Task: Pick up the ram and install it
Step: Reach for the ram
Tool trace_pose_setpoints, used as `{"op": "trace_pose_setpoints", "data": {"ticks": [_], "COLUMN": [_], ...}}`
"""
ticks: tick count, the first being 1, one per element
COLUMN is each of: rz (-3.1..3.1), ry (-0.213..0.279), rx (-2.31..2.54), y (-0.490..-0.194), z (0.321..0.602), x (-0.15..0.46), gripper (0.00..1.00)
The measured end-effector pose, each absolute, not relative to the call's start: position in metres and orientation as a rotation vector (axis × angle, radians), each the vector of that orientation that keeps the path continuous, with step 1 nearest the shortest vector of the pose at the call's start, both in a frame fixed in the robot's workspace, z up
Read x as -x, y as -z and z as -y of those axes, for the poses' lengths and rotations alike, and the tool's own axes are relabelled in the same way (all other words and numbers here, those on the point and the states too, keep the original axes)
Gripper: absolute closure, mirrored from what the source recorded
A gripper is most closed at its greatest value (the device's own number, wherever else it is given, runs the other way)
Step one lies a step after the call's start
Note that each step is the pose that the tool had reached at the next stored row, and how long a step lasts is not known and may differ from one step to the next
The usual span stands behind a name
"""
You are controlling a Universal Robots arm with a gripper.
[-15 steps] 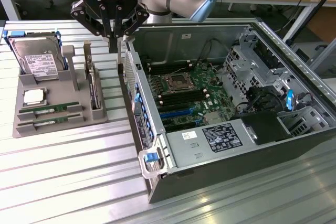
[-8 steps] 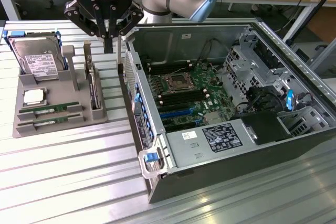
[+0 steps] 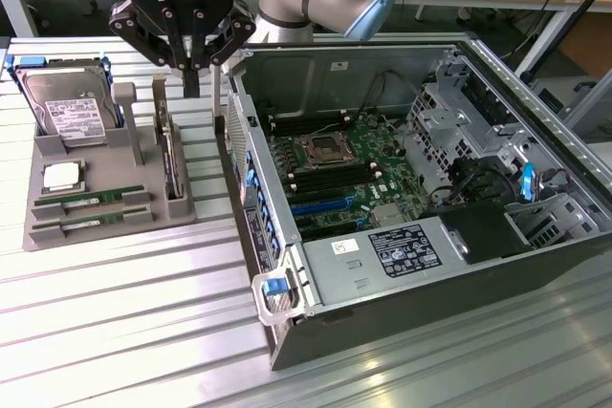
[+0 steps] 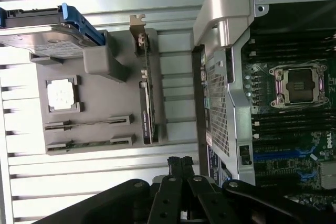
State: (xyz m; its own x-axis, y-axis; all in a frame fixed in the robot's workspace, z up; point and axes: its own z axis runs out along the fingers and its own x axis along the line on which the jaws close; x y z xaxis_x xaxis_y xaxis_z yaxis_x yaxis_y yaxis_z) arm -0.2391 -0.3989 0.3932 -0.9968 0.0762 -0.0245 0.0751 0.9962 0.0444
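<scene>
Hanging pressed together and empty, the jaws sit over the gap between the grey tray [image 3: 48,236] and the computer case, close beside the upright expansion card [image 3: 170,155]. The ram [image 3: 91,200] sits in a tray slot toward the exterior view's lower left, a second stick [image 3: 91,220] just beside it, both well apart from the jaws. A clean pick likely needs the jaws opened and squared across the thin edges, clear of the card. The hard drive [image 3: 67,107] and CPU [image 3: 62,176] share the tray.
</scene>
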Motion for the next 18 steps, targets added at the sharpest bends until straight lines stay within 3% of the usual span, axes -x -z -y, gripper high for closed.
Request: {"op": "trace_pose_setpoints", "data": {"ticks": [18], "rz": [-3.112], "ry": [-0.068], "rx": [-0.118], "y": [-0.393], "z": [0.399], "x": [0.255], "gripper": [0.9]}}
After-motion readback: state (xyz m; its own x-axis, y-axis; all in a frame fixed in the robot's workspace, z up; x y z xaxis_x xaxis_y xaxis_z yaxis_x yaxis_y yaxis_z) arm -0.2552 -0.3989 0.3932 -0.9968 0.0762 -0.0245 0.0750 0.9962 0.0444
